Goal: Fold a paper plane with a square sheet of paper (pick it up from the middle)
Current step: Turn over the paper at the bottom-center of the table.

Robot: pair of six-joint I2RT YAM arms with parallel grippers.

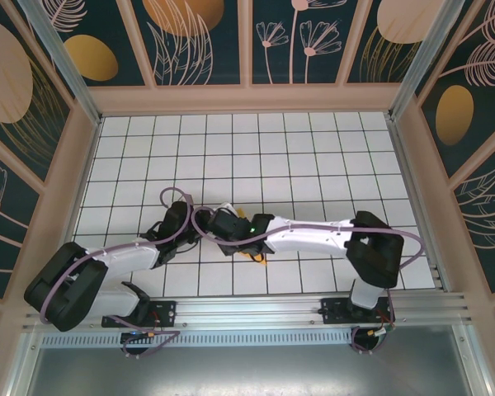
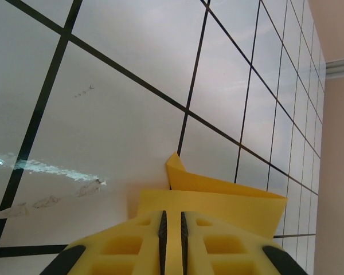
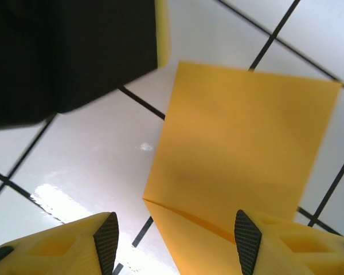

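The orange-yellow sheet of paper (image 3: 241, 143) is folded over on the white grid table, with a crease across it near my right fingers. One pointed corner (image 2: 174, 160) stands up. I cannot tell whether it has the paper plane's shape. My left gripper (image 2: 172, 216) is slightly open near the edge of the sheet, which lies just beyond its black pads. My right gripper (image 3: 176, 240) is open, its fingers standing to either side of the creased end without pinching it. In the top view both grippers meet at the table's middle (image 1: 219, 227), and small bits of paper (image 1: 256, 256) show beside them.
The black body of the left gripper (image 3: 69, 51) hangs close over the sheet's far corner in the right wrist view. The gridded table (image 1: 313, 157) stretches away behind the arms. Pink frame walls (image 1: 239, 99) enclose it at the back and sides.
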